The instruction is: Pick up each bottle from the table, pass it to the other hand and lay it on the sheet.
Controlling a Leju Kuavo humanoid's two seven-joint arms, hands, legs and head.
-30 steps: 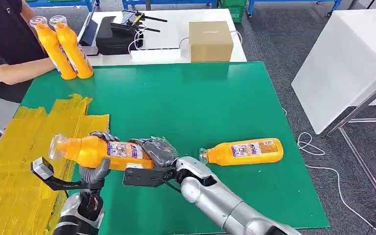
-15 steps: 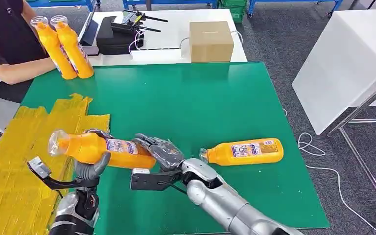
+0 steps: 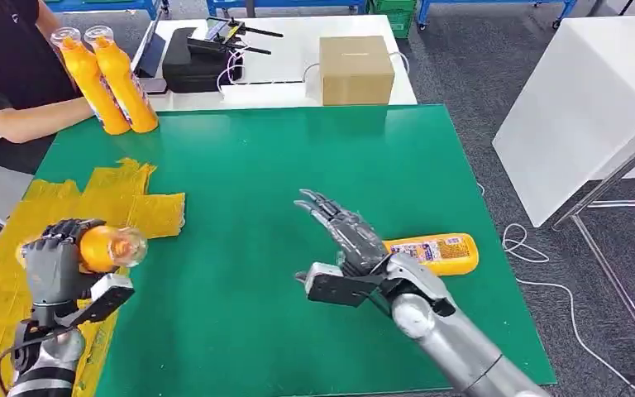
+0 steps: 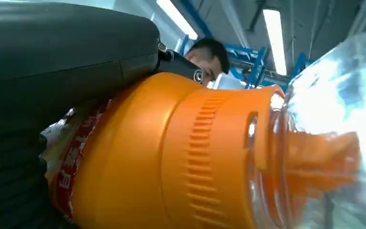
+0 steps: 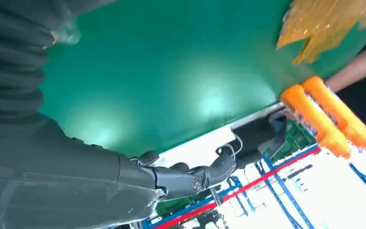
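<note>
My left hand (image 3: 50, 266) grips an orange bottle (image 3: 97, 248) over the crumpled yellow sheet (image 3: 136, 198), with the clear cap end pointing to the right. Up close, that bottle (image 4: 171, 162) sits in my left hand's grip. My right hand (image 3: 343, 236) hovers over the green mat (image 3: 298, 165) with fingers spread and nothing in it. Just behind it lies a second orange bottle (image 3: 434, 251) on its side, partly hidden by the hand. In the right wrist view my right hand (image 5: 66, 181) is empty above the mat (image 5: 171, 71).
A person at the far left corner holds two more orange bottles (image 3: 107, 78) upright on the mat; these bottles (image 5: 326, 114) also appear from the right wrist. A cardboard box (image 3: 355, 68) and black cases (image 3: 190, 58) stand on the white table behind. A white table (image 3: 579, 107) stands to the right.
My right hand has let go of the bottle and drawn back to the right, opening its fingers. My left hand has carried the bottle left, over the yellow sheet.
</note>
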